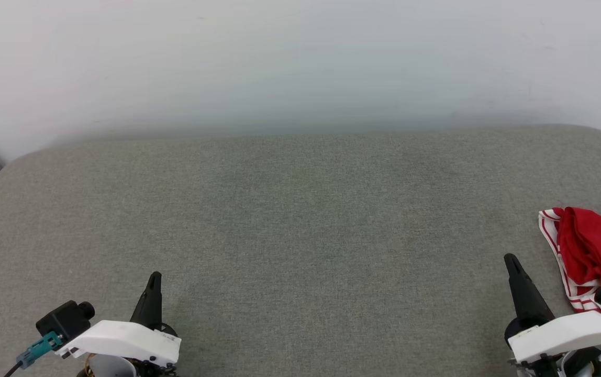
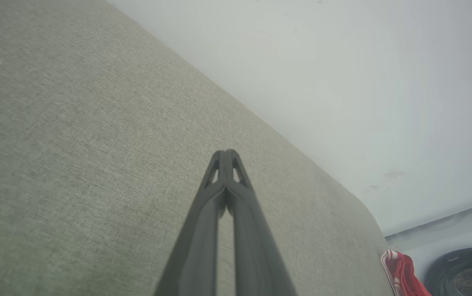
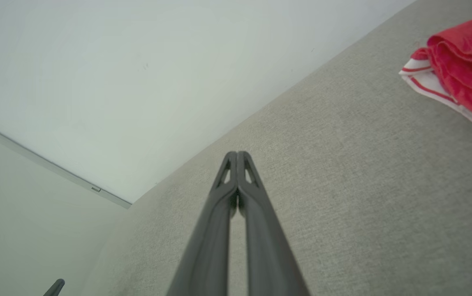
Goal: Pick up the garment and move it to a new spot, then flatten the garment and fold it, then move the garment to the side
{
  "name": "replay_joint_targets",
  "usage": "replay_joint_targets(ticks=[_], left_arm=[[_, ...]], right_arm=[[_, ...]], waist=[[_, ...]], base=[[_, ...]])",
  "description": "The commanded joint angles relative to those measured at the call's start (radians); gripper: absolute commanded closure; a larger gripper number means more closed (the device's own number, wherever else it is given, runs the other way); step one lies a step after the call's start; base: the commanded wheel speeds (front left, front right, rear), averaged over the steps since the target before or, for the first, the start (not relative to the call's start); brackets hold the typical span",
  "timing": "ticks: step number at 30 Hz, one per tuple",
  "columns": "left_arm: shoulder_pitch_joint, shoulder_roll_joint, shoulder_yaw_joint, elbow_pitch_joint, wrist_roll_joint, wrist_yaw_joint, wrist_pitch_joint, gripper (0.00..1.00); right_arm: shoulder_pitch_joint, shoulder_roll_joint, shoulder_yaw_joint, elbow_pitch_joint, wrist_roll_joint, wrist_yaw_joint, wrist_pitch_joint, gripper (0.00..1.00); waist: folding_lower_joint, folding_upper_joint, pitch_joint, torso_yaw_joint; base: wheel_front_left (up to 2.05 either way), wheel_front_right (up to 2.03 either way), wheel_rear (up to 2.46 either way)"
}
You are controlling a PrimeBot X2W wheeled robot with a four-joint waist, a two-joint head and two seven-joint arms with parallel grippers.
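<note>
grey fabric surface [image 1: 300,235], plain white wall [image 1: 300,63]

The garment [image 1: 593,246] runs off the head view's right edge; a dark round thing [image 2: 466,271] is cut off, unidentifiable.

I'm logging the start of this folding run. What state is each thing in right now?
Red jersey-style garment with red-and-white striped trim: bunched up, unfolded, lying at the surface's right edge, unheld.
Left gripper: shut, empty.
Right gripper: shut, empty, not touching the garment.
Grey woven fabric surface: flat and smooth.
</note>
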Motion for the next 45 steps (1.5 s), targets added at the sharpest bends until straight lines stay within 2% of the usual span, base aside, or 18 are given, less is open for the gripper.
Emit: replay_joint_targets(ticks=[1,22,45], left_arm=[[-0.032,-0.001,0.014,-0.012,-0.027,-0.008,0.008,1.00],[-0.043,-0.040,0.079,-0.009,-0.241,-0.048,0.075,1.00],[-0.051,-0.074,0.136,-0.006,-0.432,-0.083,0.133,1.00]], right_arm=[[-0.035,-0.002,-0.004,-0.006,0.034,0.000,0.003,1.00],[-0.059,-0.001,-0.021,0.034,0.297,0.000,0.025,1.00],[-0.083,-0.001,-0.036,0.072,0.531,0.000,0.045,1.00]], waist=[[0.0000,0.0000,0.000,0.000],[0.0000,0.0000,0.003,0.004],[0.0000,0.0000,0.007,0.009]], base=[[0.00,0.00,0.00],[0.00,0.00,0.00],[0.00,0.00,0.00]])
